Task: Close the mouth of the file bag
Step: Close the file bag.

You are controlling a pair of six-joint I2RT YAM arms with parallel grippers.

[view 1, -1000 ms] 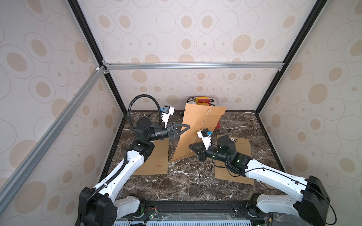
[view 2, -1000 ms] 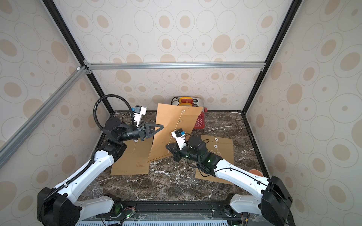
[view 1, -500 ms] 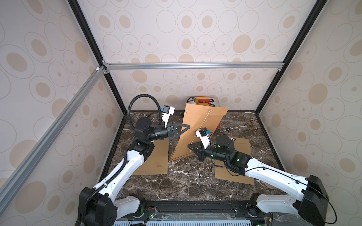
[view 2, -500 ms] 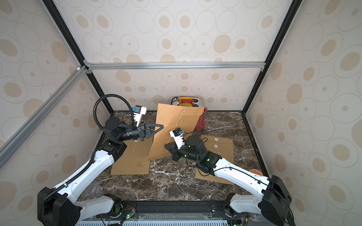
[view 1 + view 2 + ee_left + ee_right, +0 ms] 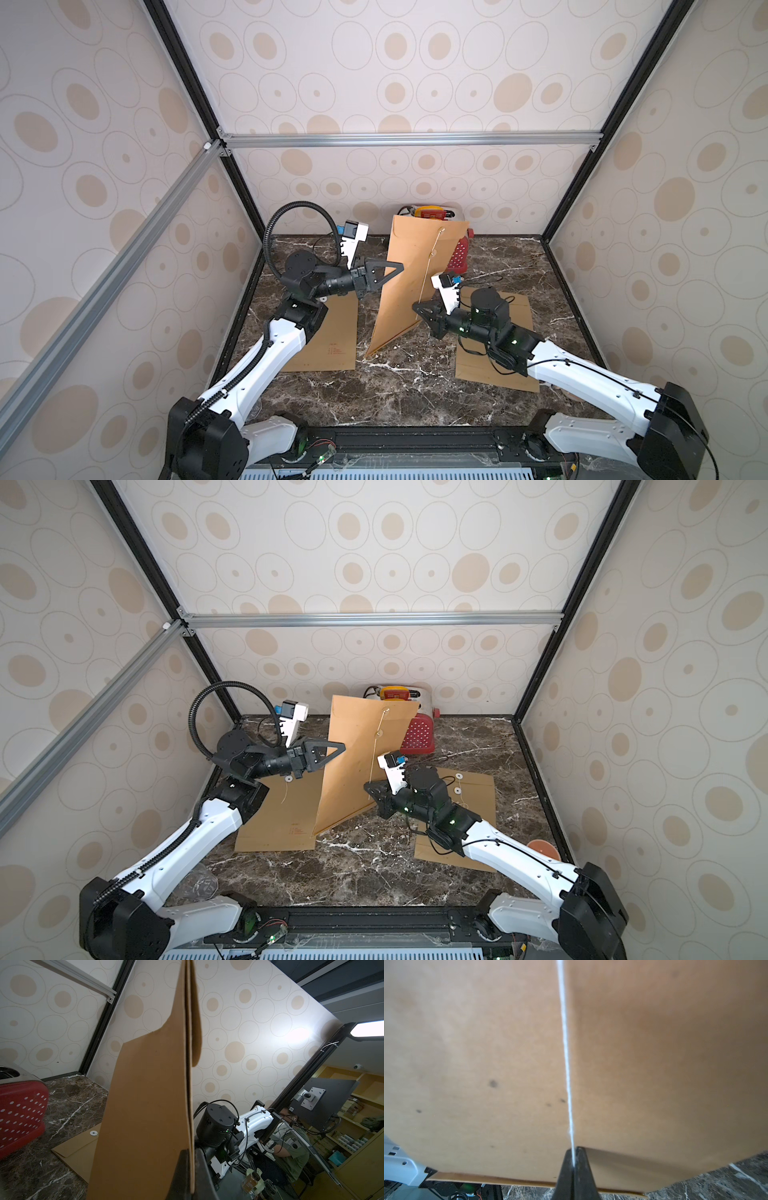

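Both pincers are clenched. Nearest me, the right gripper [image 5: 417, 308] pinches the white string [image 5: 566, 1053] low against the file bag [image 5: 405, 286]. Further in, the left gripper [image 5: 192, 1153] clamps the bag's side edge, holding it upright mid-table, apparently on a bottom corner, between spare envelopes [image 5: 332, 336] lying flat. Up top its flap [image 5: 196, 1022] gapes slightly, in front of the red basket [image 5: 459, 253]. I judge the kraft paper light, stiffish and crease-prone, and the thread slippery. I'd grip the edge firmly and wind gently.
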